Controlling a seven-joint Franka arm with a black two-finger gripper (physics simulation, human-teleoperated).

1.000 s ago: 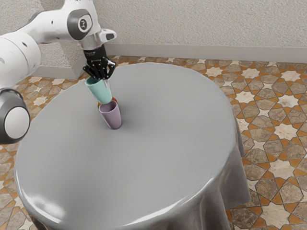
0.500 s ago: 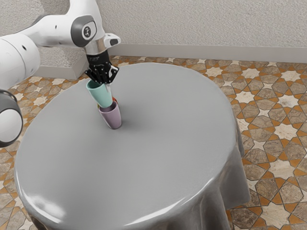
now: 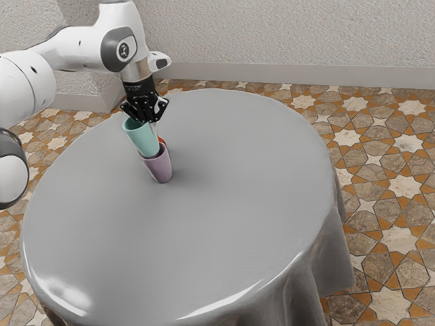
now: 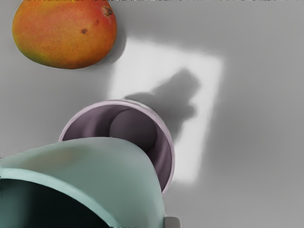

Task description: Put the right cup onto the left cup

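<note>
- Black fingers (image 3: 150, 122) are gripping the teal cup (image 3: 143, 140) near its rim, holding it off the worktop (image 3: 238, 197).
- The teal cup is descending: its base, clear of the purple cup (image 3: 160, 168) a second ago, is now overlapping that cup's mouth.
- Placement is apparently entering its final stage; actual insertion is not being confirmed by either view.
- The purple cup is standing in the same spot, its mouth partly showing; an off-centre base may be risking rim contact.
- A mango (image 4: 66, 33) is lying nearby.
</note>
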